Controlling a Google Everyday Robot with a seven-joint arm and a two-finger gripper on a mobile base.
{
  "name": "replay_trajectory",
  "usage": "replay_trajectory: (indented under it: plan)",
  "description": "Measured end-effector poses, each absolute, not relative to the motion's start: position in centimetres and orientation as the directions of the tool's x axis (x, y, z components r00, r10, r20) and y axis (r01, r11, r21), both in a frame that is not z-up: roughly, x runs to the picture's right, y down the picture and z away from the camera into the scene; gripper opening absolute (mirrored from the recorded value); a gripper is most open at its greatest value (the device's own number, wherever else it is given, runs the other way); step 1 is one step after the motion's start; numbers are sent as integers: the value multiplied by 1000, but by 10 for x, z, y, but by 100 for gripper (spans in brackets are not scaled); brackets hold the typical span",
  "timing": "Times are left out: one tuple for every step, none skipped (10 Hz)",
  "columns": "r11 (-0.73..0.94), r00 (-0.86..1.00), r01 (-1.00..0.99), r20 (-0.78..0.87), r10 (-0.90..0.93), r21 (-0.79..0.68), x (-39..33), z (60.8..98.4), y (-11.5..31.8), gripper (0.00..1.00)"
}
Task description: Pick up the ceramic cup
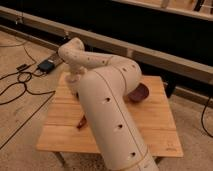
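Note:
A dark red ceramic cup (140, 93) lies on the wooden table (155, 125) at its right side, partly hidden behind my arm. My gripper (75, 84) hangs down over the table's far left part, well to the left of the cup. Its tip is hidden behind my own cream forearm (107, 105), which crosses the middle of the table.
A small red object (81, 123) lies on the table's left front, half covered by the arm. A black box (46, 65) and cables (20, 80) lie on the floor to the left. A long low rail (165, 57) runs behind the table.

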State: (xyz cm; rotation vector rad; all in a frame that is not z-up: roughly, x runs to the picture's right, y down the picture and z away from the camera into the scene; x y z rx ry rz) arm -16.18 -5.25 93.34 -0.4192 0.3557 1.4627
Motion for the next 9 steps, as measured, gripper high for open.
replay_trajectory:
  plan:
    - [60,81,-996,-489,868,-59,-162,938,-45,63]
    - [65,88,-996,-499,862,-64,-161,942,-39,55]
    - [70,97,-995,-506,857,-72,-162,945,-34,45]
    - [74,108,-994,-510,854,-86,-163,946,-33,35]
    - [80,124,-991,-510,851,-108,-166,944,-34,25]
    - [84,136,-989,-510,849,-123,-168,941,-36,18]
    - [84,154,-984,-502,851,-159,-174,932,-42,5]
    - [78,162,-980,-499,851,-185,-176,923,-46,1]
    - [64,167,-974,-500,850,-216,-178,911,-50,0]
